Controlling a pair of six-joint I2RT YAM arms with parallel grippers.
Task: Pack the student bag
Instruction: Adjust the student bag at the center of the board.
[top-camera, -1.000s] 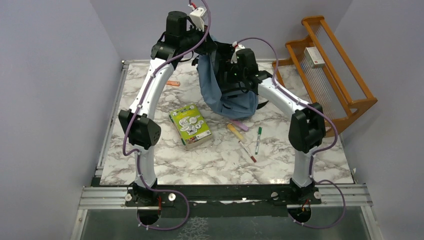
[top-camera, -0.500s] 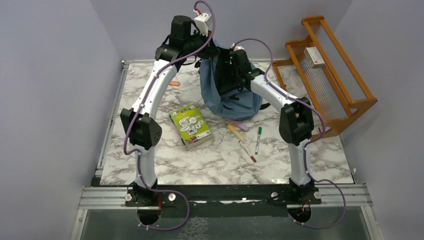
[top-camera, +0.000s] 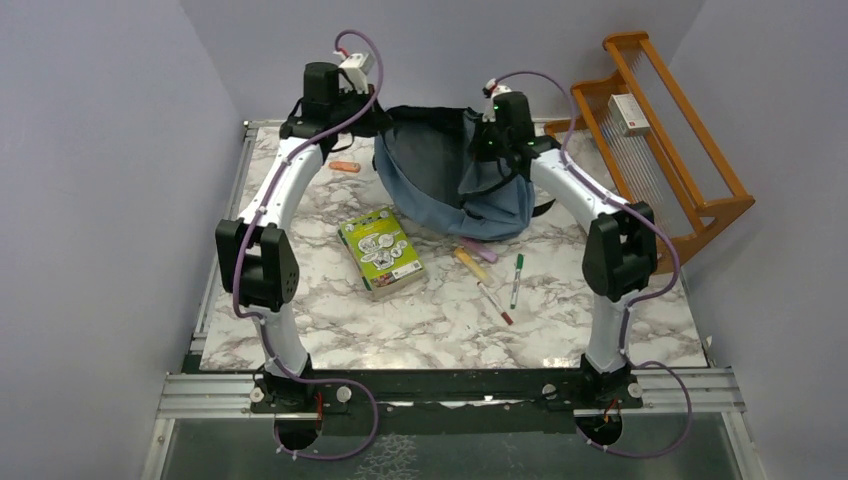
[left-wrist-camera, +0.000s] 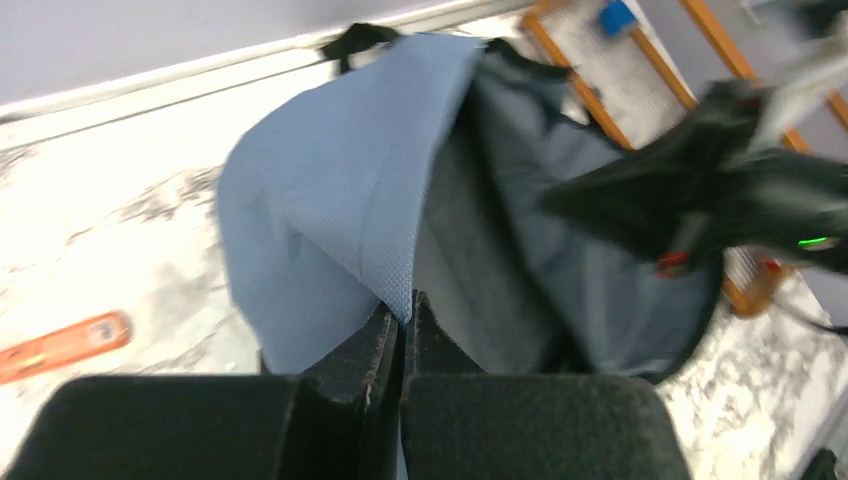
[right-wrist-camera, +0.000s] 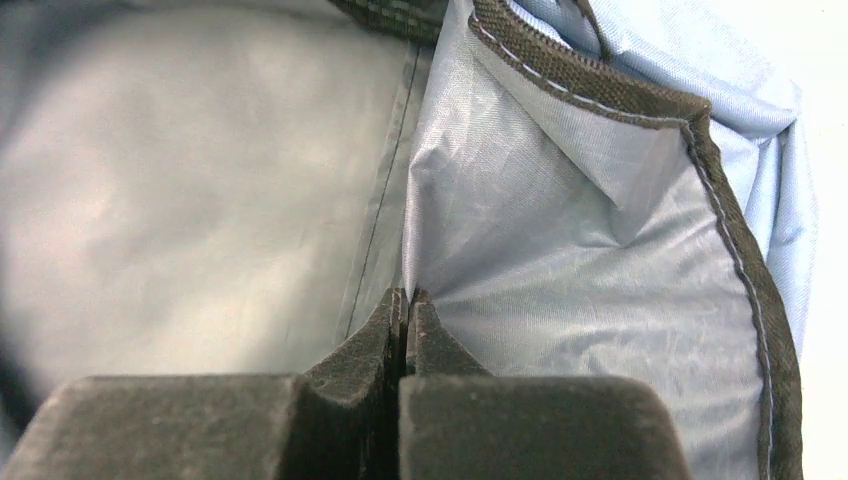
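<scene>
The marble bench (top-camera: 440, 310) fills the middle of the top view. At its upper centre the student bag (top-camera: 440, 190) hangs between the two arms, its mouth stretched wide so the grey lining shows and its bottom resting on the bench. A wooden rack (top-camera: 660, 150) leans at the upper right, partly on the bench's right edge. The left gripper (left-wrist-camera: 404, 318) is clamped on the bag's blue rim at the mouth's left edge. The right gripper (right-wrist-camera: 406, 305) is pinched together on a fold of lining beside the zipper edge. Below the bag lie a green box (top-camera: 380, 252), several markers (top-camera: 494, 303) and, at upper left, an orange pen (top-camera: 346, 167).
</scene>
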